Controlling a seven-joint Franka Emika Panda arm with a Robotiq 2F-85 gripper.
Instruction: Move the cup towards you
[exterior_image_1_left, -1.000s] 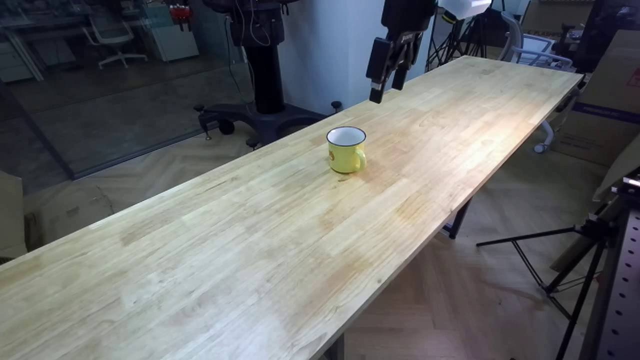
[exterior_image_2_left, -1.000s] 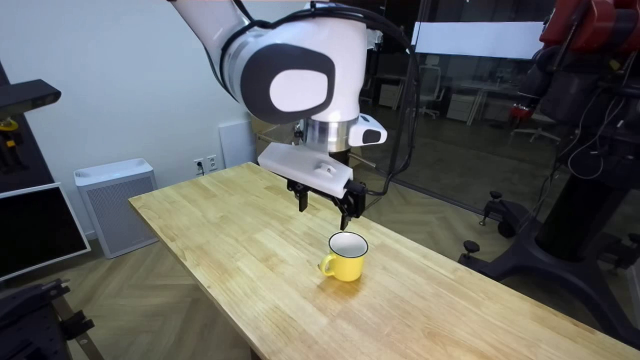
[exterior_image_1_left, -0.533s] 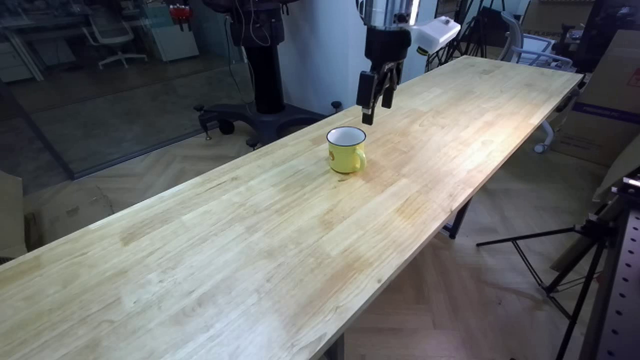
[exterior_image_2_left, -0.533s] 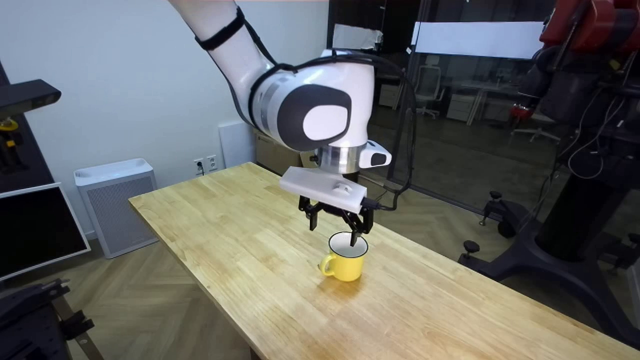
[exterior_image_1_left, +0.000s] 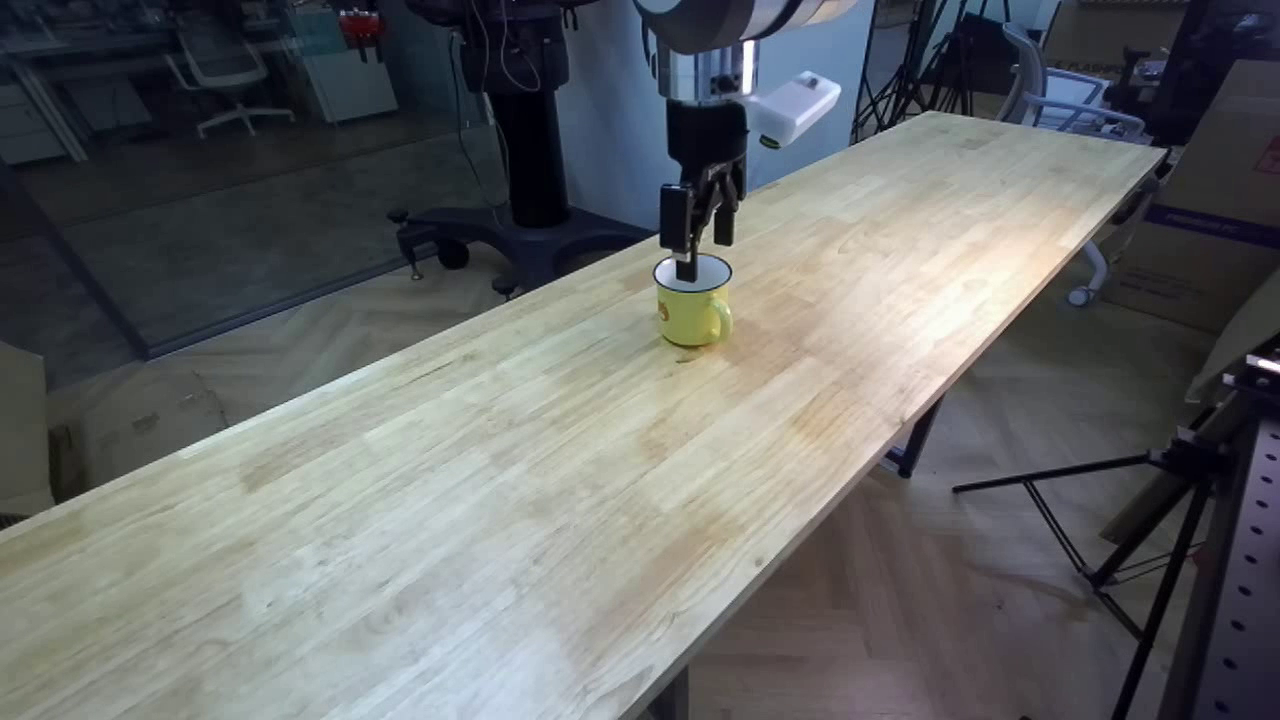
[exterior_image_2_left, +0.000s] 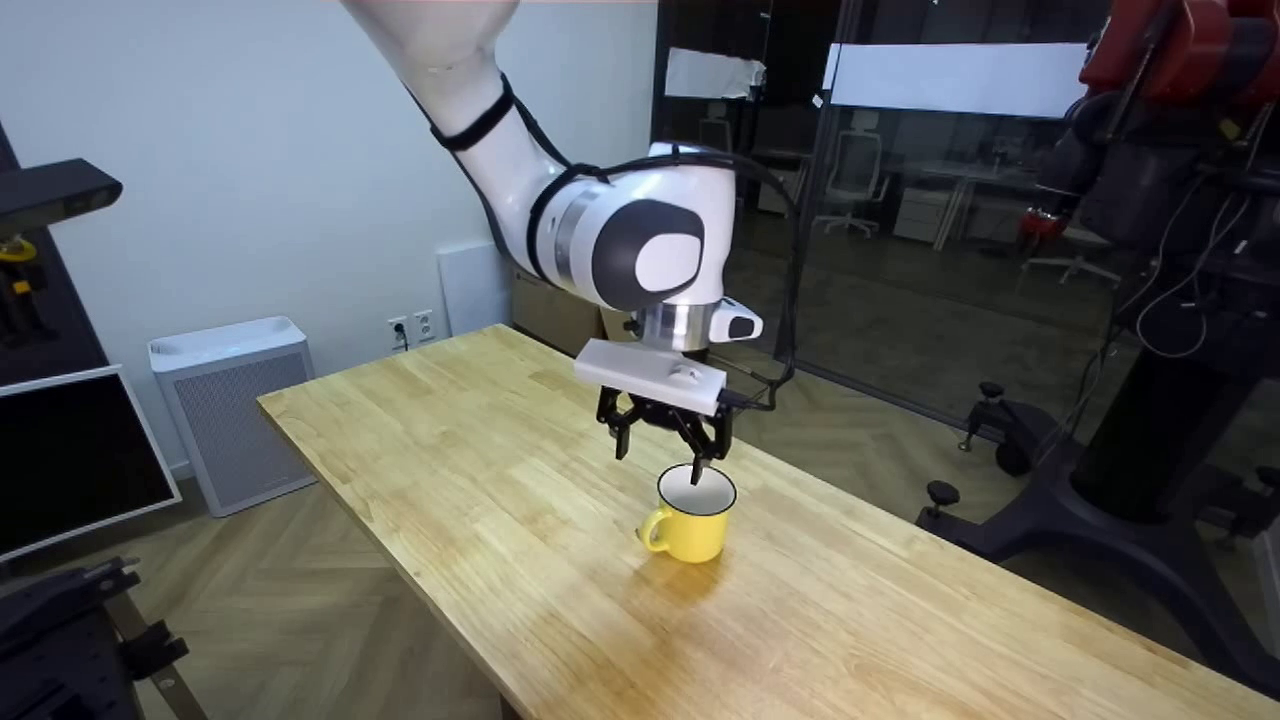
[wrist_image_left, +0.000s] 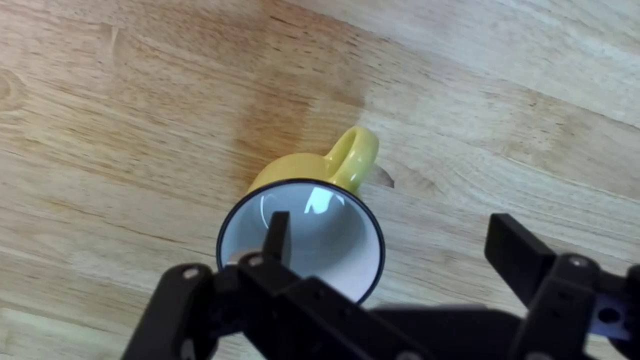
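You have the end effector (exterior_image_2_left: 659, 467) spread at the upright yellow cup (exterior_image_2_left: 698, 536) on a long wooden table (exterior_image_2_left: 500, 480), with herringbone floor (exterior_image_2_left: 330, 600) below and dark glass (exterior_image_2_left: 900, 310) beyond.

In an exterior view I see a pale wall (exterior_image_2_left: 250, 150), a white grilled unit (exterior_image_2_left: 240, 420) before it, and an office chair (exterior_image_2_left: 856, 172) behind dark glass (exterior_image_2_left: 890, 300). Herringbone flooring (exterior_image_2_left: 330, 600) runs under my long wooden bench (exterior_image_1_left: 400, 520), with a bright patch of light (exterior_image_1_left: 1000, 260); cardboard boxes (exterior_image_1_left: 1190, 265) stand near one end.
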